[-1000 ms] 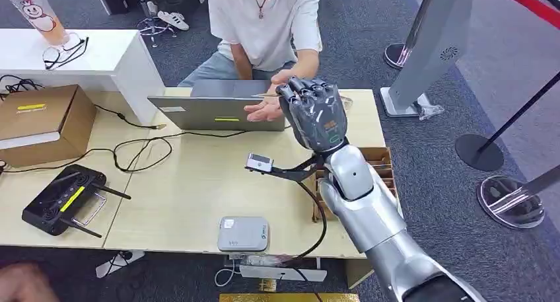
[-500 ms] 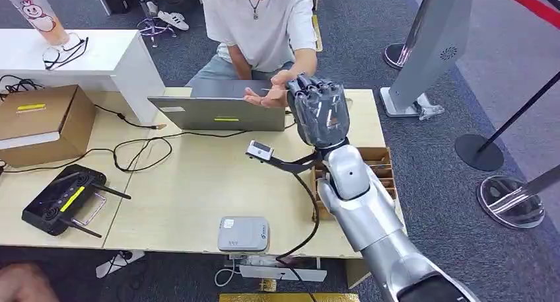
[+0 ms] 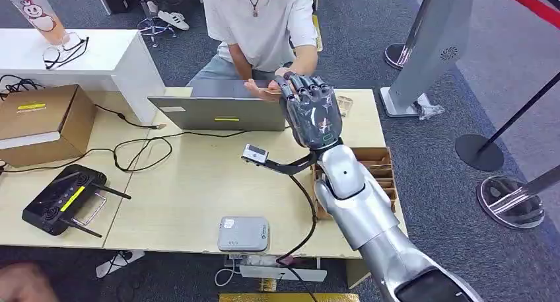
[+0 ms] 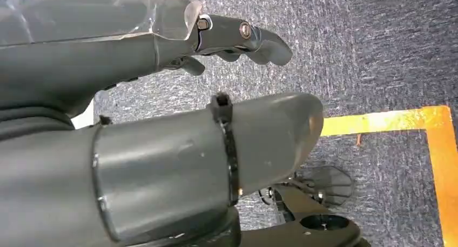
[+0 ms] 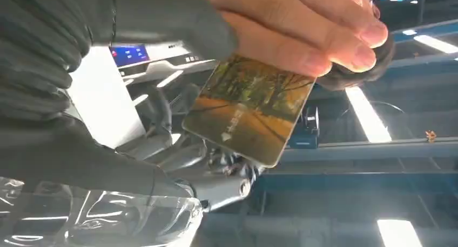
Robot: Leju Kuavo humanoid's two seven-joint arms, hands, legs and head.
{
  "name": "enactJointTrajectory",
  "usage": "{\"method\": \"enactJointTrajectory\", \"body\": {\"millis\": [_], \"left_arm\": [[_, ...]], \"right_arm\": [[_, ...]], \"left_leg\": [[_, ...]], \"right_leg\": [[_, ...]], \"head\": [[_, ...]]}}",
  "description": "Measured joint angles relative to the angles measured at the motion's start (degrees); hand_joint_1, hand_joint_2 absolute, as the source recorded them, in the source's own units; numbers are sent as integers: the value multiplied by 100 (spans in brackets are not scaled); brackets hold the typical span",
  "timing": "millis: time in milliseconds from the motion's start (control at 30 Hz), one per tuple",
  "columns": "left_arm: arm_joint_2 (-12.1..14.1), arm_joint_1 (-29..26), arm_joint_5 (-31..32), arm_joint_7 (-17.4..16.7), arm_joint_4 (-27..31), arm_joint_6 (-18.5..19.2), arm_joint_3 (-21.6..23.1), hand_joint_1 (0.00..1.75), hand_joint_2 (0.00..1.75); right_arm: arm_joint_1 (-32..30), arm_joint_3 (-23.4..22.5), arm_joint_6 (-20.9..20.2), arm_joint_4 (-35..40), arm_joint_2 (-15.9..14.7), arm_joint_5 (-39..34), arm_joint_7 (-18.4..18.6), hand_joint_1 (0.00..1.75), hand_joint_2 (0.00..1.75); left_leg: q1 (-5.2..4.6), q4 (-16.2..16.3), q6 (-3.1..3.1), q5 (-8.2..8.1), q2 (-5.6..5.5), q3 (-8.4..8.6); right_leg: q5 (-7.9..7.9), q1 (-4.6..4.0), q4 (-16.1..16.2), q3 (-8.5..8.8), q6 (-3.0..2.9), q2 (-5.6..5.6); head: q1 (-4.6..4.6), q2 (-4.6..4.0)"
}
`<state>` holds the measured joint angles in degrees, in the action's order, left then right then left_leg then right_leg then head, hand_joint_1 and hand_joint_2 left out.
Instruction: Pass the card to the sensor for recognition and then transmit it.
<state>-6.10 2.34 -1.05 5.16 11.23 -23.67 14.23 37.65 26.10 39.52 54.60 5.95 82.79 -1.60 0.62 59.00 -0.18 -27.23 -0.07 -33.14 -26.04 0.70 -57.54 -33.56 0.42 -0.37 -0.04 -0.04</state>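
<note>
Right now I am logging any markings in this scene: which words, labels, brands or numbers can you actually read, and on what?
None reads clearly.
Autumn-forest picture card: pale logo and characters, too blurred to read.
Small grey square sensor box: label and logo too small.
Blue screen: text blurred.
Yellow stickers on the brown cardboard box, grey laptop and black controller: no legible print.

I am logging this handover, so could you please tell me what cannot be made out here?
- Head view: the card is hidden behind the right hand.
- Right wrist view: whether the right hand has let go of the card; the person's fingers cover its edge.
- Right wrist view: the card's small print is too small to read.
</note>
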Motion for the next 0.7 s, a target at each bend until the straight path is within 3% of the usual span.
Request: {"method": "enactJointTrajectory", "body": {"millis": [200, 233, 467, 700], "left_arm": [[0, -6, 0, 2, 0, 0, 0, 0, 0], [-2, -6, 0, 4, 0, -2, 0, 0, 0], [-2, -2, 2, 24, 0, 9, 0, 0, 0], [0, 0, 2, 24, 0, 24, 0, 0, 0]], "right_arm": [[16, 28, 0, -55, 2, -2, 31, 0, 175], [22, 31, 0, -74, 4, -6, 31, 0, 0], [36, 37, 0, -188, 15, -125, -72, 0, 0], [176, 48, -2, -555, 87, -929, -326, 0, 0]], "left_leg": [[0, 0, 0, 0, 0, 0], [0, 0, 0, 0, 0, 0], [0, 0, 0, 0, 0, 0], [0, 0, 0, 0, 0, 0]], "right_leg": [[0, 0, 0, 0, 0, 0], [0, 0, 0, 0, 0, 0], [0, 0, 0, 0, 0, 0], [0, 0, 0, 0, 0, 0]], "head": [[0, 0], [0, 0], [0, 0], [0, 0]]}}
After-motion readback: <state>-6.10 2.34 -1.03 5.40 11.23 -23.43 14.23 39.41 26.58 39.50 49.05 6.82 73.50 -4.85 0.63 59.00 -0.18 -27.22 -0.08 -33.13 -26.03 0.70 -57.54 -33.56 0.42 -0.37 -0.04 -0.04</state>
